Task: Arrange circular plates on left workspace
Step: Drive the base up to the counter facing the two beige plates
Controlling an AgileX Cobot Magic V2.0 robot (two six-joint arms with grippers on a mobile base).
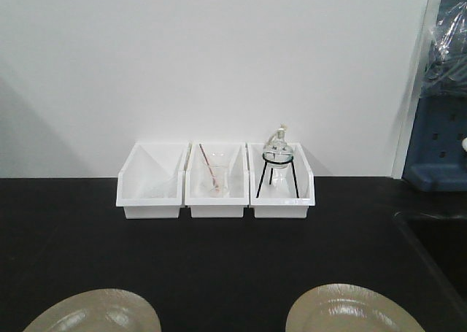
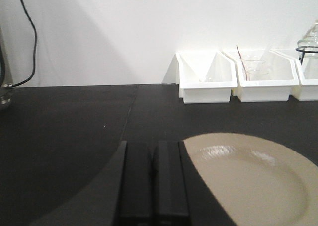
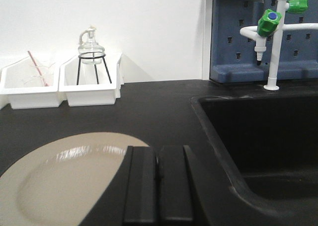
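Two round beige plates lie on the black countertop [image 1: 233, 252] near its front edge. The left plate [image 1: 98, 314] also shows in the left wrist view [image 2: 253, 181]. The right plate [image 1: 350, 310] also shows in the right wrist view [image 3: 64, 181]. My left gripper [image 2: 151, 146] is shut and empty, hovering just left of the left plate. My right gripper [image 3: 158, 150] is shut and empty, at the right edge of the right plate, between it and the sink. Neither gripper shows in the front view.
Three white bins [image 1: 215, 182] stand in a row at the back wall; the middle one holds a beaker with a rod, the right one a glass flask on a wire stand [image 1: 277, 164]. A recessed black sink [image 3: 263, 136] with a tap [image 3: 273, 37] lies at the right.
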